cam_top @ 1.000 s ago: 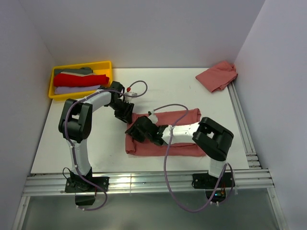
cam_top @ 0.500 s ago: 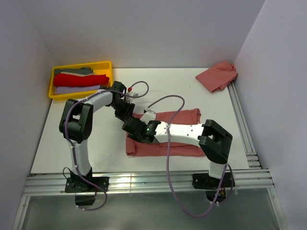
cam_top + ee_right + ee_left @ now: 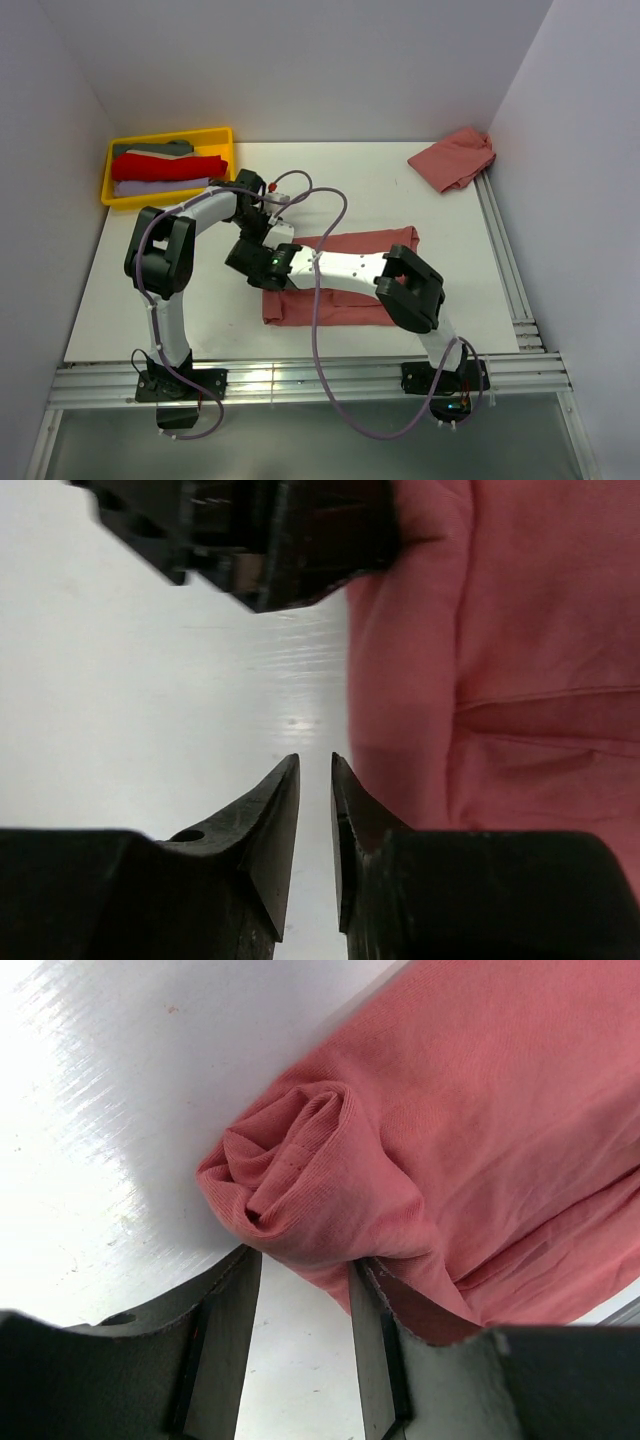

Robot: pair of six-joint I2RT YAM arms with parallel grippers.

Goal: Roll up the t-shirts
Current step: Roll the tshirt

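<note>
Two fingers (image 3: 228, 1305) of the left gripper (image 3: 305, 1260) stand parted around the near edge of the rolled end of the salmon t-shirt (image 3: 480, 1110), though whether they squeeze it cannot be told; the rest of the shirt spreads ahead and to their right. Fingers of the right gripper (image 3: 315, 762) stand nearly together, a thin slit between them holding nothing, over bare table (image 3: 150, 680), the shirt's edge just beside the right-hand tip.

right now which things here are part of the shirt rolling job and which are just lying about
job:
folded t-shirt mid-table
left gripper
right gripper

lying about:
yellow tray at the far left
folded clothes in it
crumpled t-shirt at the far right
</note>
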